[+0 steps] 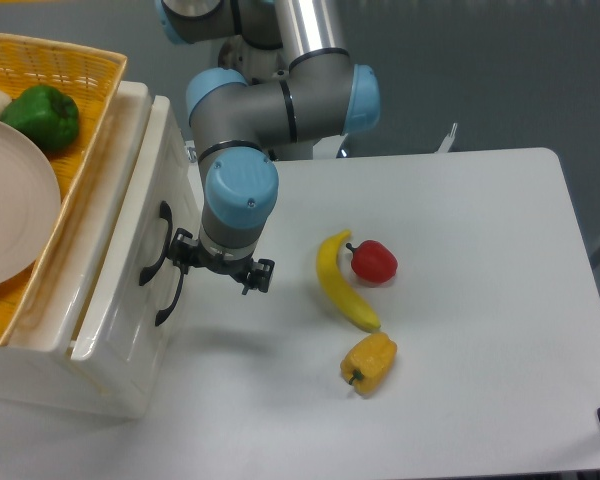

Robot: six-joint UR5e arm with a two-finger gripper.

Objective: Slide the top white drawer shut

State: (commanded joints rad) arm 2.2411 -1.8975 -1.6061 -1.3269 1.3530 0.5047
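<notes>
The white cabinet (100,385) stands at the left edge of the table. The top white drawer (140,205) has its front rim standing a little out from the cabinet's top edge. Its curved black handle (156,243) faces the table. The lower drawer's black handle (170,297) sits just below it. My gripper (220,265) hangs under the blue wrist, right beside the two handles and close to the drawer front. The fingers show below the wrist and the jaws stand wide open, but I cannot tell whether they touch the drawer.
A yellow wicker basket (90,70) on the cabinet holds a white plate (10,205) and a green pepper (42,117). On the table lie a banana (338,283), a red pepper (373,261) and a yellow pepper (369,363), right of the gripper.
</notes>
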